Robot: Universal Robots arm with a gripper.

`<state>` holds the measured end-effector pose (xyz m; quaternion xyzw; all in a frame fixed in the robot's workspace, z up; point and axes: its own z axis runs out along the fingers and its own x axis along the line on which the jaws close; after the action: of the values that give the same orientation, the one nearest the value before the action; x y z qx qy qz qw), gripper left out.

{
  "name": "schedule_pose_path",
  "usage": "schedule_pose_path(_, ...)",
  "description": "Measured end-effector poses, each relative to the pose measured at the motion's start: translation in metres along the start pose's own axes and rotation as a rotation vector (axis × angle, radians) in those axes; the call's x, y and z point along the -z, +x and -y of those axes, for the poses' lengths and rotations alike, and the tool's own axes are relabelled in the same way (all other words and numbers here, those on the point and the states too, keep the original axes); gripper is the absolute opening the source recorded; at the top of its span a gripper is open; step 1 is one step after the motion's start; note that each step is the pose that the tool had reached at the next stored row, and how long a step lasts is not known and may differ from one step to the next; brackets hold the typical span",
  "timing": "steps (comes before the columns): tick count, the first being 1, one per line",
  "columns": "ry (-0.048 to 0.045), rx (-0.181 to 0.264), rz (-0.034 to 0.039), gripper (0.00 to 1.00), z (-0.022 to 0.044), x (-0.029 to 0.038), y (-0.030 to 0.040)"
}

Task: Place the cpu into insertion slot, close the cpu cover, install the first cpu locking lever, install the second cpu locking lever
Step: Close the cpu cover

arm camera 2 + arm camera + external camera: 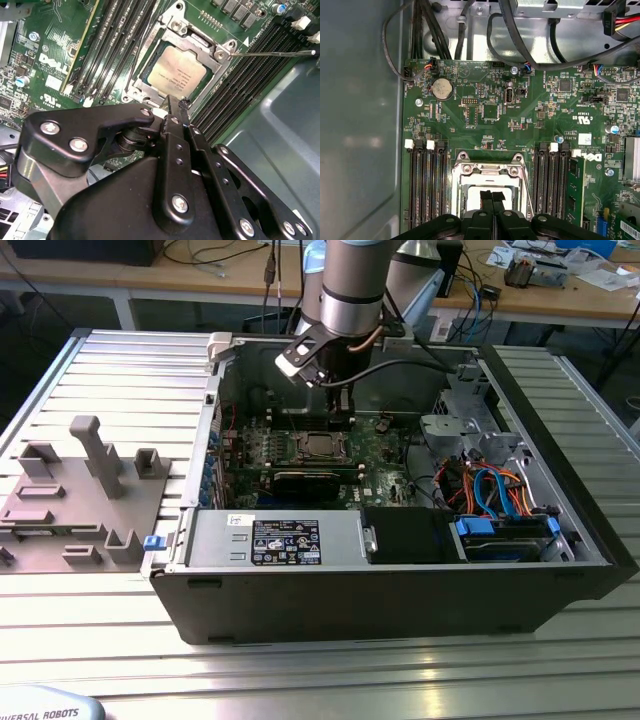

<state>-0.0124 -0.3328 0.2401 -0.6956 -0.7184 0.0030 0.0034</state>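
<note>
End effector (492,197): black fingers pressed together with nothing between them, tips poised just above the socket in both wrist views
Cpu (176,70): silvery-grey top face, seated flat in the insertion slot (465,167)
Cpu cover (150,91): silvery frame lying around the chip, which shows through its window
Lever (272,52): thin metal rod reaching out from the socket corner
Writing: faint print on the chip; white lettering on the green motherboard (50,62); printed sticker (285,540) on a silvery housing
Computer case (400,590): lies open on the ribbed metal counter (100,640)
</note>
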Motion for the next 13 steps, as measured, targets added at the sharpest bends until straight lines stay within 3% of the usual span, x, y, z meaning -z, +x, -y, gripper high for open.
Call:
schedule_pose_path(5, 0.0101, 0.000, 0.0001, 0.11, 0.0007, -0.0005, 0.0000)
schedule_pose_path(13, 0.0101, 0.000, -0.0001, 0.11, 0.0033, -0.0008, 0.0001)
